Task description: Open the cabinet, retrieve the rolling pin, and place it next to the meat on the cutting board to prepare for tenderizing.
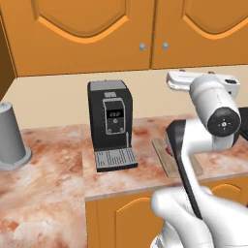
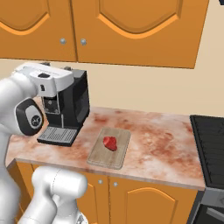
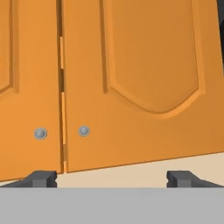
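Cabinet (image 3: 144, 87) shut, knob (image 3: 84, 131) at its left edge. Gripper (image 3: 111, 178) spread wide, empty, facing the door. Meat (image 2: 110, 143) lay on the board (image 2: 109, 148) beside the coffee machine (image 1: 111, 123)

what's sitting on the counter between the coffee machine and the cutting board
Nothing: in the right base view, bare marbled counter separates the coffee machine from the cutting board.

Black coffee machine (image 1: 111, 124) upright on the marbled reddish counter (image 1: 58, 169), back near the beige wall (image 1: 53, 104), drip tray facing out. Grey cylinder jar (image 1: 10, 137) well apart to its left on the counter. Black stove (image 2: 210, 146) at the counter's right end. Orange lower cupboard fronts (image 2: 144, 201) with small knobs below.
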